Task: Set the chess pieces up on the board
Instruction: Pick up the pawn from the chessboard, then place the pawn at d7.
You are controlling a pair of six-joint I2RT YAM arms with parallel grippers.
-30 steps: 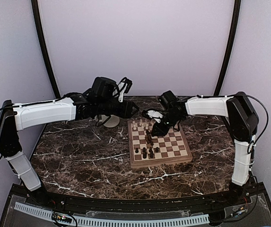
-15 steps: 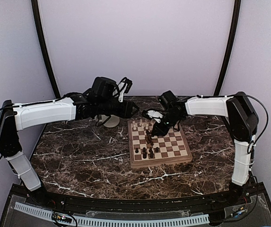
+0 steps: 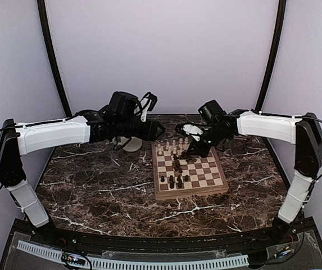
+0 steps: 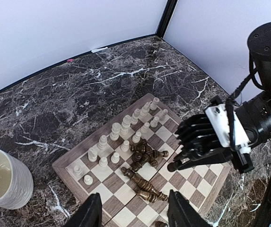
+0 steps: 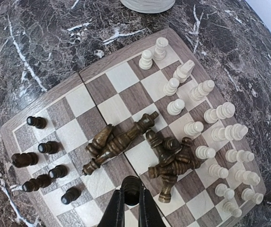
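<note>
Moved since a second ago: right hand (image 3: 190, 152) has lifted and pulled back toward the far right side of the board (image 3: 189, 193), and its elbow has swung outward; left hand (image 3: 158, 132) has not changed place.
Top view, places: the board lies on the dark marble bench (image 3: 93, 191), right of centre. White pieces (image 3: 172, 147) line its far edge, dark pieces (image 3: 175, 181) are in the middle and near its left corner. A cream mug (image 3: 131, 144) is half hidden behind the left arm.
Left wrist view, left hand: fingers about half apart, nothing between them, hanging over the board and touching nothing.
Left wrist view, right hand: fingers together, held above the board and clear of the lying heap, with a small round dark end at the tips.
Right wrist view, hold: fingers shut on one dark piece (image 5: 131, 190), which I judge to be pawn-sized.
Count, white: sixteen, all upright, in two rows.
Count, dark: about six by the corner, all of them upright. The others lie in two heaps, too tangled for an exact count. One more is in the right hand.
Count, other: one board, one mug.
Handling, my judgement: small turned chessmen, light and stiff, smooth and round, so the lying ones will roll. Take each one across the narrow stem, below the head. The upright neighbours will tip over easily.
</note>
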